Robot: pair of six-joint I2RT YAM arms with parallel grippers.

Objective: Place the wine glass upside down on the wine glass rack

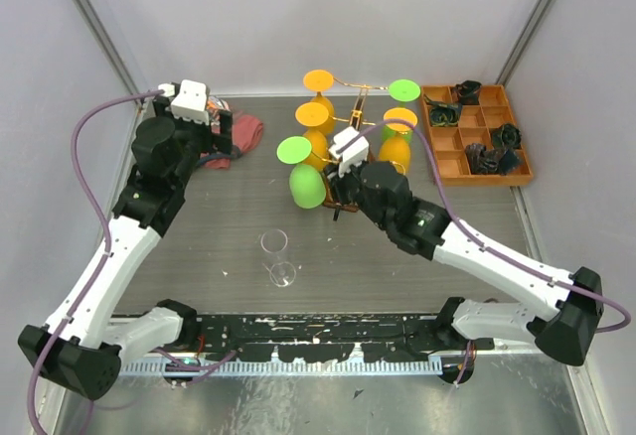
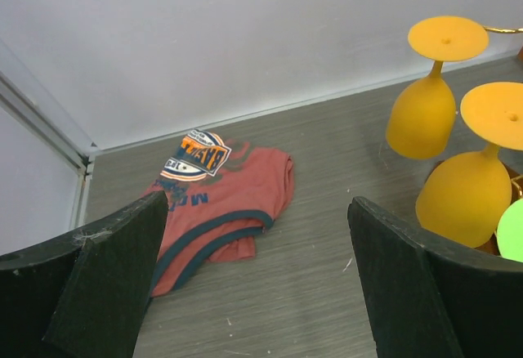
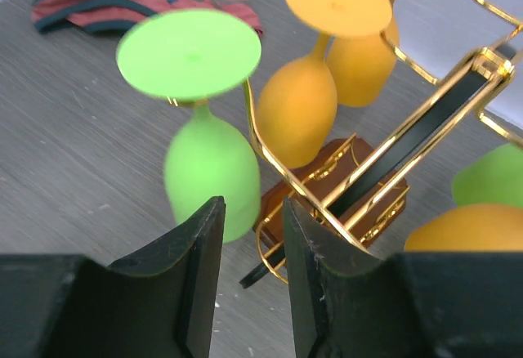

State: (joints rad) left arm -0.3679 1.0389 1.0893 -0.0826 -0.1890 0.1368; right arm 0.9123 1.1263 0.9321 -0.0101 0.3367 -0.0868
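Note:
The wine glass rack (image 1: 356,109), gold wire on a dark-brown wooden base (image 3: 347,166), stands at the back middle of the table. Several orange and green glasses hang on it upside down. A green one (image 3: 211,170) hangs at its near left arm, also in the top view (image 1: 306,185). A clear wine glass (image 1: 278,256) stands alone on the table, nearer the front. My right gripper (image 3: 252,207) is slightly open and empty, just beside the green glass and the rack base (image 1: 336,172). My left gripper (image 2: 257,203) is wide open and empty at the back left (image 1: 221,132).
A red printed cloth (image 2: 221,186) lies at the back left under my left gripper (image 1: 238,137). An orange compartment tray (image 1: 452,165) with dark objects sits at the back right. Grey walls close in the back and sides.

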